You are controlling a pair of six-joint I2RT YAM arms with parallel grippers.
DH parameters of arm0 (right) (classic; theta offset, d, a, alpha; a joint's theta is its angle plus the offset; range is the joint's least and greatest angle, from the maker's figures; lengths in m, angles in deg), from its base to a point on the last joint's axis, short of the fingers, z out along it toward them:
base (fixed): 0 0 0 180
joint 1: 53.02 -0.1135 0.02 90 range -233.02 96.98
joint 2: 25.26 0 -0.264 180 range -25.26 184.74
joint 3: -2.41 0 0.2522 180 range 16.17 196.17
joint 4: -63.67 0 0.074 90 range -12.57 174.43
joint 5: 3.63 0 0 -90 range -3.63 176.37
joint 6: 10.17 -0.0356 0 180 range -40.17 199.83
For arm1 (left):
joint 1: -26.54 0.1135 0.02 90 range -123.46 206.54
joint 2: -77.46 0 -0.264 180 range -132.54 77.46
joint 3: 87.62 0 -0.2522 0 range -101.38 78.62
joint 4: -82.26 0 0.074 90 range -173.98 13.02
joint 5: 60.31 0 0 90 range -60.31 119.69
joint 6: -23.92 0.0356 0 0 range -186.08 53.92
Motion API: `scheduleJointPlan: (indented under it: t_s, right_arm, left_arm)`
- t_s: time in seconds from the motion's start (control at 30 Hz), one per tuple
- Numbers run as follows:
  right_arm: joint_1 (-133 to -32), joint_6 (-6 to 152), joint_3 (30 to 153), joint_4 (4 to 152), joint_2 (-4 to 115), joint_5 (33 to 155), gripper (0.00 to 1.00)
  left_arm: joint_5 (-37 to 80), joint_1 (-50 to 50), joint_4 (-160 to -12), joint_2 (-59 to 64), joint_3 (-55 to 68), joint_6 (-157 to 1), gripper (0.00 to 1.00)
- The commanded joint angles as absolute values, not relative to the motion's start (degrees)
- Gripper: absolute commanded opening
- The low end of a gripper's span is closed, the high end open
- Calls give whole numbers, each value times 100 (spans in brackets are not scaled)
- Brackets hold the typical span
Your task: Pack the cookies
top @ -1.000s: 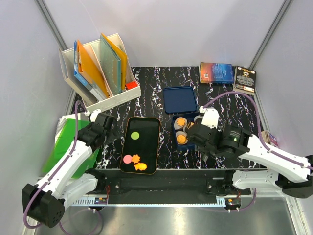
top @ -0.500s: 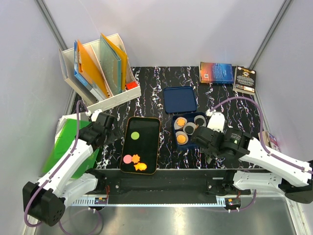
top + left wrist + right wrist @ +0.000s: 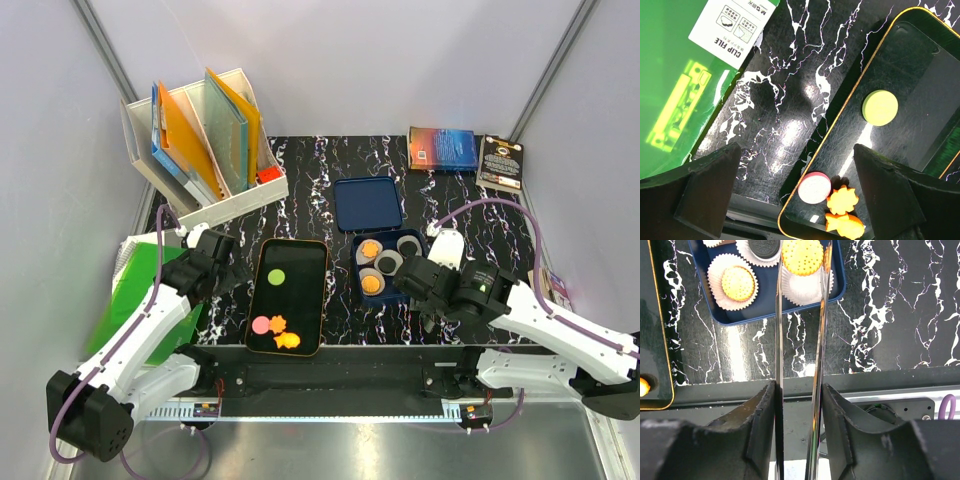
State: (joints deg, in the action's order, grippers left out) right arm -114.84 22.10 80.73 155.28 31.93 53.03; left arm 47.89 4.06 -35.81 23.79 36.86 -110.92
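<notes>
**STATUS: RIGHT ARM AT THE BOX, FOUR COOKIES ON THE TRAY**

1. The black tray (image 3: pixel 300 300) (the reference item for every position below) lies lengthwise on the marbled table (image 3: pixel 330 165).
2. At the tray's near end, an orange star cookie and an orange fish cookie touch one another. A pink cookie (image 3: pixel 814 187) lies just left of them.
3. The green cookie (image 3: pixel 880 107) lies toward the tray's far end, well apart from those three.
4. The left gripper (image 3: pixel 796 150) hangs over bare table beside the tray's left rim. Its jaws are spread wide with nothing between them.
5. A green clip file (image 3: pixel 670 75) lies further left of the tray.
6. The blue box (image 3: pixel 770 305) stands just right of the tray. It holds a round orange cookie (image 3: pixel 738 283) in a white liner and a dark cookie (image 3: pixel 764 246) in another.
7. The right gripper (image 3: pixel 803 246) reaches its long thin blades over the box corner farthest from the tray.
8. A second round cookie (image 3: pixel 802 259) sits between those blades, above an empty liner (image 3: pixel 805 292). Whether the blades press on it or merely flank it cannot be told.
9. The blue lid (image 3: pixel 368 203) lies right of the tray's far end.
10. A white file rack (image 3: pixel 205 150) stands beyond the tray to the left. Two books (image 3: pixel 443 148) lie beyond it to the right.
</notes>
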Motion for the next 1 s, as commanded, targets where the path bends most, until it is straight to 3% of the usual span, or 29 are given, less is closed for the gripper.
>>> scheduleJointPlan:
  t_s: [0.0,0.17,0.63,0.87,0.97]
  right_arm:
    - [-11410,2060,8104,17051,3222,5218,46]
    - [-11402,2086,8121,17051,3257,5218,51]
    - [-11375,1902,8437,17060,3161,4911,48]
    - [-11270,1506,8999,17051,3345,3901,45]
    - [-10771,2064,9000,16641,3503,3680,46]
  left_arm:
    - [4710,421,-3783,2437,3652,-11020,99]
    - [4701,412,-3801,2393,3652,-11003,99]
    - [4692,412,-3819,2402,3661,-10994,99]
    - [4657,413,-3836,2420,3669,-10994,99]
    - [4596,421,-3871,2472,3678,-10967,99]
